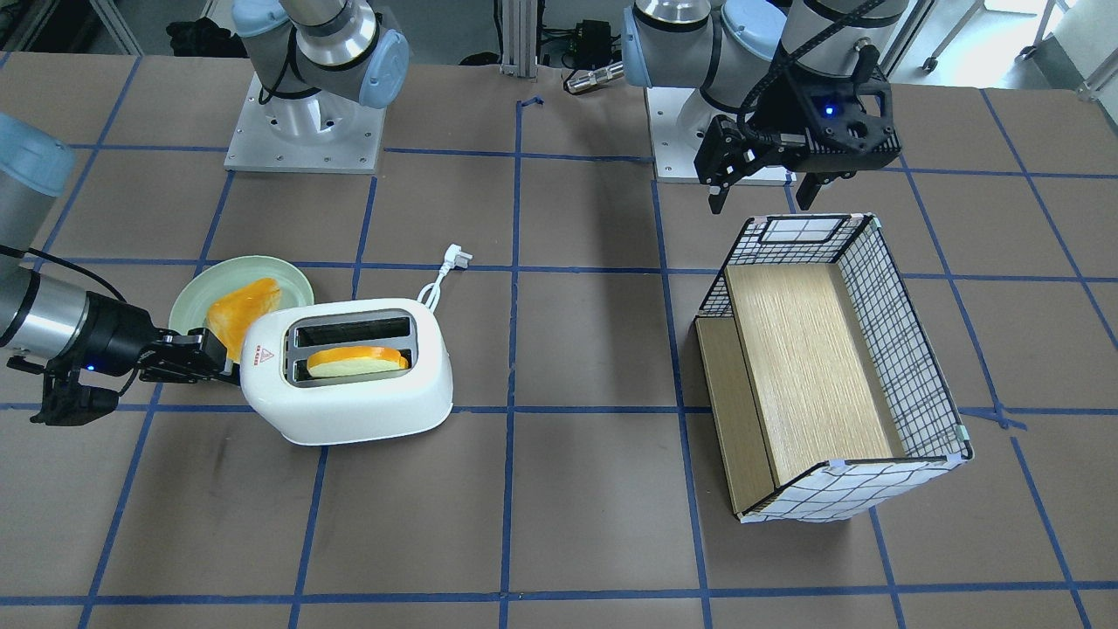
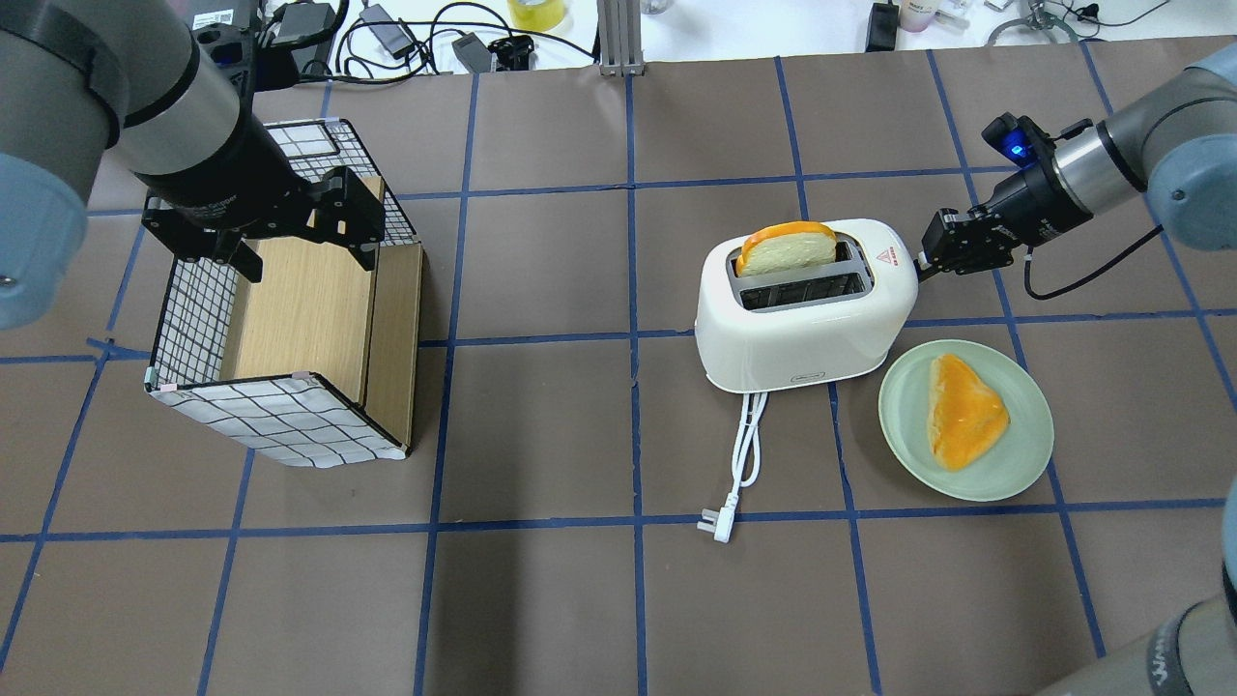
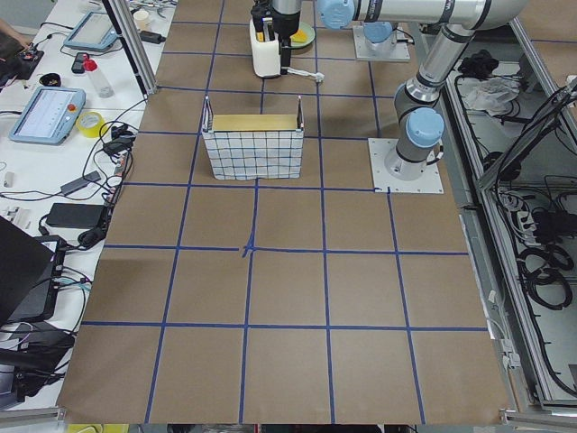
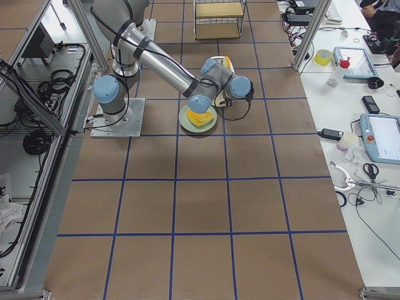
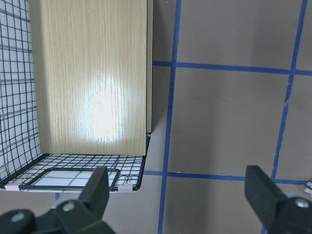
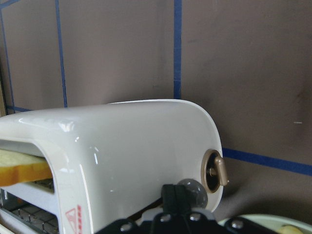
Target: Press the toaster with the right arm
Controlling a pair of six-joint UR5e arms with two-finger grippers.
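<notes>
Fingers on the right pincer [image 6: 171, 194] are pressed close together, so it is narrow and holds nothing. It sits low at the end of the toaster [image 6: 136, 146], touching it or very nearly. Right beside the tips is a small grey round bit [image 6: 193, 189]. I think that is the push-down handle, but it is hard to be sure. A little past it is the shiny side knob [image 6: 215, 170].

The toaster stands on the worktop [image 2: 541, 599] on the robot's right side, with its knob end turned to the right arm [image 2: 1111, 164]. A slice of bread [image 2: 785, 249] sticks up high out of the slot far from the robot. So I think the press is not done yet.

To do it well, keep the pincer shut so it makes one firm tip. Put that tip on top of the handle, not on the knob. Push straight down along the toaster's end, slow and steady, until the bread sinks. Do not push sideways, because the toaster looks light and could slide or tip.

Just beside the toaster is a green plate [image 2: 899, 425] with another piece of bread [image 2: 962, 411] on it, so the arm should stay clear of that. The white cord [image 2: 744, 454] lies loose on the worktop and is not plugged in.

Far off on the other side stands a wire basket [image 2: 261, 416] with wooden boards inside. The left pincer [image 2: 304, 253] hangs over it, wide apart and empty.
</notes>
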